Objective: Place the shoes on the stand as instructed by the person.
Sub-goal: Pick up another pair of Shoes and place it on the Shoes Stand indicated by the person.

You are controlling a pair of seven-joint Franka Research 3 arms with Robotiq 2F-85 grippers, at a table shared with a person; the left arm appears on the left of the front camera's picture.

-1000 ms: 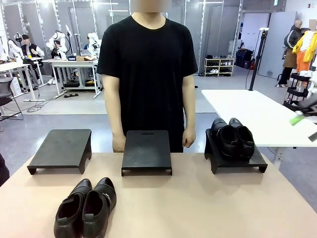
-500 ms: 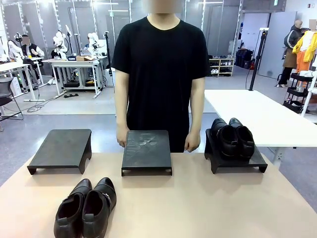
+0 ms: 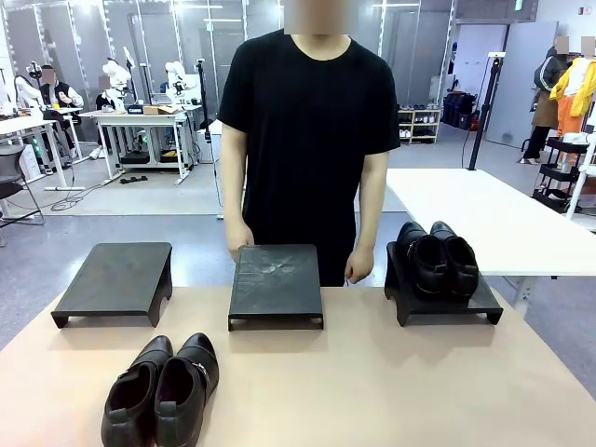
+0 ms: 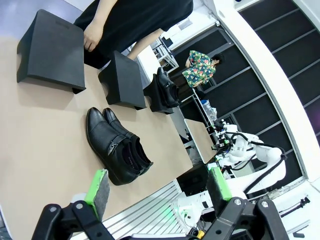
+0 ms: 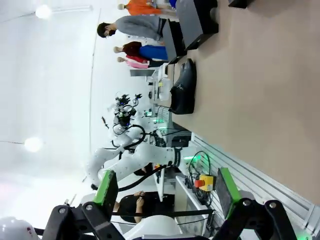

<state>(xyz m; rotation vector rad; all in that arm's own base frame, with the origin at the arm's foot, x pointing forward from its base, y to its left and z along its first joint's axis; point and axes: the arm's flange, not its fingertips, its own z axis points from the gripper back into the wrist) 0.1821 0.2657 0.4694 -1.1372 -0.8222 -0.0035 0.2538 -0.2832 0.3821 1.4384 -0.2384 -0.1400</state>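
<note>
One pair of glossy black shoes (image 3: 160, 389) lies on the tan table near its front left edge. The other pair of shoes (image 3: 436, 259) sits on the right-hand black stand (image 3: 475, 307). The middle stand (image 3: 276, 284) and the left stand (image 3: 112, 279) are bare. The person (image 3: 312, 121) stands behind the middle stand with a hand (image 3: 238, 240) at each far corner of it. My left gripper (image 4: 160, 187) hangs open high above the table's front, looking down on the loose shoes (image 4: 117, 147). My right gripper (image 5: 165, 190) is open too, with the shoes (image 5: 184, 90) far off.
A white table (image 3: 484, 209) stands behind the right stand. Bare tan tabletop (image 3: 391, 391) stretches across the front middle and right. In the left wrist view the stands (image 4: 50, 50) line the far edge by the person's hand (image 4: 92, 35).
The person has stepped slightly to picture right, hands now at the middle stand's far corners. The green-padded gripper at the right edge a second ago has left the front view.
</note>
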